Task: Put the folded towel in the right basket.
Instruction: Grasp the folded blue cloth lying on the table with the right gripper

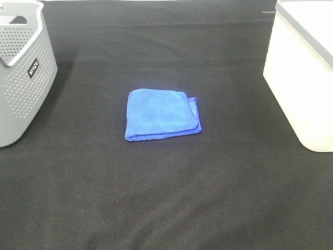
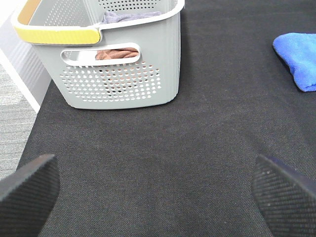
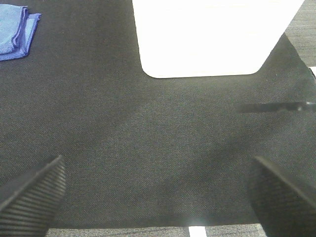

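Left hand (image 2: 157, 195) and right hand (image 3: 157, 195) hang spread wide above the black desk (image 1: 166, 208), holding nothing. Blue towel (image 1: 162, 114), folded square with 2 layered edges showing, lies mid-desk between the grey basket (image 1: 26, 88) and the white right basket (image 1: 302, 99), touching neither.

a table (image 1: 166, 208) draped in black woven cloth fills nearly every view. the cloth lies flat, with faint diagonal creases toward the table's near edge. the light is bright and even, giving the weave a soft sheen and only weak shadows. along the table's left edge runs a white strip (image 2: 22, 84), and past it lies grey ribbed carpet (image 2: 12, 118). the same carpet shows off the table's right side.
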`<act>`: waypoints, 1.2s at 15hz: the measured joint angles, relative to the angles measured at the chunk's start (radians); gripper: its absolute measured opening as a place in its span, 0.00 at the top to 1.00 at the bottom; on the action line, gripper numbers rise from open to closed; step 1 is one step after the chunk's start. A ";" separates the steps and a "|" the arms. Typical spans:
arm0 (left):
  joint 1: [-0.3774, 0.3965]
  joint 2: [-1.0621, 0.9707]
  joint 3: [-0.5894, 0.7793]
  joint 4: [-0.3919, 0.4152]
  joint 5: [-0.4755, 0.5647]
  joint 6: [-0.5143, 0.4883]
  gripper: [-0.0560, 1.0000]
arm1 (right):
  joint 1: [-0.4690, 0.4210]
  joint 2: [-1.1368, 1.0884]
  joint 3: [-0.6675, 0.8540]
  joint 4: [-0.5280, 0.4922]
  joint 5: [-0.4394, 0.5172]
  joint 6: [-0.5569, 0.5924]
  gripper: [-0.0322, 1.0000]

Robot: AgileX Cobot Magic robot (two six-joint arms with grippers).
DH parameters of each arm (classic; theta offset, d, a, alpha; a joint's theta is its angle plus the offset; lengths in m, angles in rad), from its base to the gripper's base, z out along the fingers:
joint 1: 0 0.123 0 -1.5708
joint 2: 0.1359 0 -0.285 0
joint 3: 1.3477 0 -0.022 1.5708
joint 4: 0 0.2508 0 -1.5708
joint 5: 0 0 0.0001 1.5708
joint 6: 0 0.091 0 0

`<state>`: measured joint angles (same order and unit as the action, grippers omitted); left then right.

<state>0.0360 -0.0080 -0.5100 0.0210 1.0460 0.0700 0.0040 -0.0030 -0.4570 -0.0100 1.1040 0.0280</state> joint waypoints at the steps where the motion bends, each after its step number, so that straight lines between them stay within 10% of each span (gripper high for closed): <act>1: 0.000 0.000 0.000 0.000 0.000 0.000 0.01 | 0.000 0.000 0.000 0.000 0.000 0.000 0.04; 18: 0.000 0.000 0.000 0.000 0.000 0.000 0.01 | 0.000 0.000 0.000 0.000 0.000 0.000 0.04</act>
<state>0.0360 -0.0080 -0.5100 0.0210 1.0460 0.0700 0.0040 -0.0030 -0.4570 -0.0100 1.1040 0.0280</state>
